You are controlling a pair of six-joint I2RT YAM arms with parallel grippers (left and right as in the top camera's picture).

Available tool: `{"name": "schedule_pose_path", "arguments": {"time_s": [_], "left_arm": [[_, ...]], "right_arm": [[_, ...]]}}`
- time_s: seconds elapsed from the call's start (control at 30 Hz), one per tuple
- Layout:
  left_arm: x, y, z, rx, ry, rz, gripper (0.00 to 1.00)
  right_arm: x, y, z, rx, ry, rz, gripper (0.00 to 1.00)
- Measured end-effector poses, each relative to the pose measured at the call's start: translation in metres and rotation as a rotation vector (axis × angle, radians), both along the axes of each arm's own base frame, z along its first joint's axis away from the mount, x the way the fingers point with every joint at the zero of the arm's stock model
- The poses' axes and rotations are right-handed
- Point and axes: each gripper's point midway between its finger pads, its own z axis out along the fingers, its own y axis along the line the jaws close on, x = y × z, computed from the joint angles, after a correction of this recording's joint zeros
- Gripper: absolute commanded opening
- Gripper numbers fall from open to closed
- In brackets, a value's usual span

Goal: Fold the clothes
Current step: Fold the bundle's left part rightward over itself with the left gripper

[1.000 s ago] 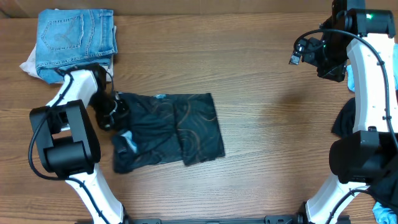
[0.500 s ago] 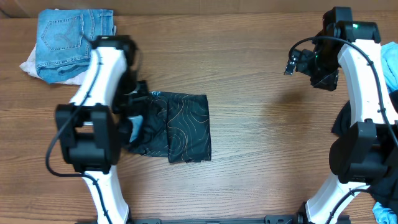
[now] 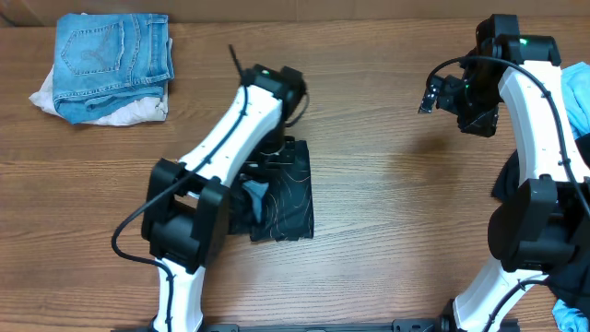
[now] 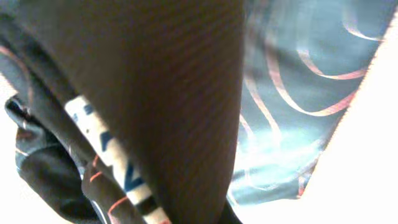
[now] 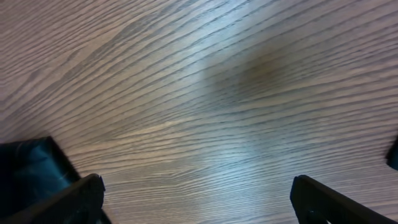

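Note:
The clothes in play are a black jersey (image 3: 284,198) with thin tan contour lines, lying bunched into a narrow fold at the table's middle. My left gripper (image 3: 269,155) hangs over its upper edge, shut on a pinch of the jersey. A raised flap hangs under the arm. In the left wrist view the jersey cloth (image 4: 292,81) fills the picture and hides the fingers. My right gripper (image 3: 431,94) hovers open at the far right, well away from the jersey. In its own view the right gripper (image 5: 199,200) has only bare wood between its fingertips.
Folded blue jeans (image 3: 112,51) lie on a white cloth (image 3: 44,94) at the back left corner. Dark garments (image 3: 513,181) are heaped at the right edge behind the right arm. A dark cloth corner (image 5: 25,169) shows at the left of the right wrist view.
My left arm has swung from the jersey's left edge over to its right, drawing the left side across, and the jersey is now much narrower. The right arm has barely shifted.

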Motion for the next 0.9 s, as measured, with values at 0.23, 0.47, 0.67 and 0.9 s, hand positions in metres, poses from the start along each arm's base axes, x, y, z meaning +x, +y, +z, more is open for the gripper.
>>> {"name": "schedule_pose_path", "arguments": {"time_s": [0.23, 0.47, 0.67, 0.9], "left_arm": [[0.013, -0.016, 0.022, -0.029, -0.068, -0.009, 0.06], [0.008, -0.02, 0.023, -0.036, -0.056, -0.001, 0.04], [0.001, -0.032, 0.023, -0.058, -0.042, -0.023, 0.04], [-0.014, -0.058, 0.023, -0.074, -0.038, -0.085, 0.13]], "right_arm": [[0.003, 0.003, 0.0, 0.02, -0.014, 0.003, 1.0], [-0.003, 0.005, -0.013, 0.027, 0.014, 0.003, 1.0], [-0.002, 0.007, -0.022, 0.044, 0.013, 0.005, 1.0], [-0.006, 0.011, -0.03, 0.064, 0.03, 0.006, 1.0]]}}
